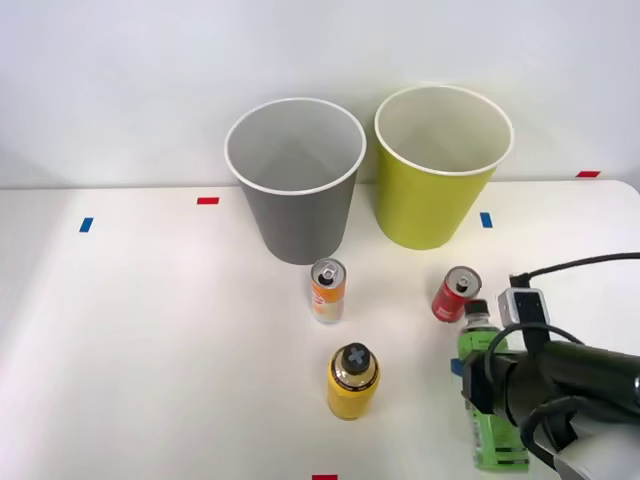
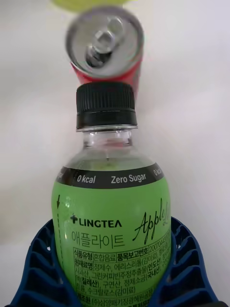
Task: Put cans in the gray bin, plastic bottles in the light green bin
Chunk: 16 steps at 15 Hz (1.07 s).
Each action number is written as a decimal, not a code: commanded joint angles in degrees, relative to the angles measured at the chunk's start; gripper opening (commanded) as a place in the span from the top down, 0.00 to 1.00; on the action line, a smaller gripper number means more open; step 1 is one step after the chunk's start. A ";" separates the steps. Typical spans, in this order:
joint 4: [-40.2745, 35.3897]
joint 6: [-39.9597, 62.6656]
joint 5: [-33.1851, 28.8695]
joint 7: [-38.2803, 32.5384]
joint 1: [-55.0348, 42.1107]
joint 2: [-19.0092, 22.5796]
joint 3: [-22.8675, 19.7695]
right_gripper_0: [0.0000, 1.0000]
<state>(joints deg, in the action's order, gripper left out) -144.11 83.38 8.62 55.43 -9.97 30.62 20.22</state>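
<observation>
My right claw [image 2: 115, 268] was closed around the plastic bottle [image 2: 112, 216], its blue ribbed fingers [image 2: 40, 264] pressed against both sides of the green label. The bottle was near the tabletop's [image 1: 150, 350] right front corner, long axis nearly level, black cap [image 2: 105, 106] toward the far edge. The red can [image 1: 455, 294] stood upright just behind the cap. The orange-and-white can [image 1: 327, 290] stood upright near the middle, before the gray bin [image 1: 296, 200]. The light green bin [image 1: 440, 185] stood beside it, toward the far edge.

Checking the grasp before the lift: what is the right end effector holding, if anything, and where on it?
The right end effector grips the green-labelled plastic bottle around its labelled body, below the black cap.
</observation>
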 commanded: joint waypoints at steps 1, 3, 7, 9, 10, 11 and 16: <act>-1.53 -8.32 -2.46 2.23 -2.07 -0.56 -0.44 1.00; -3.37 -10.52 -4.57 3.81 -3.66 -0.74 -0.97 1.00; -5.89 -15.71 -8.26 6.10 -6.47 -1.53 -1.06 1.00; -5.89 -18.96 -8.62 6.80 -7.70 -3.20 -0.97 1.00; -5.89 -20.98 -8.62 6.97 -7.96 -4.17 -0.97 1.00; -5.89 -23.53 -8.88 7.24 -8.14 -5.57 -0.97 1.00; -5.89 -36.89 -7.21 7.59 -7.61 -10.93 -2.20 1.00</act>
<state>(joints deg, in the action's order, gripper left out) -150.00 49.06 0.98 62.91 -17.90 20.80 18.63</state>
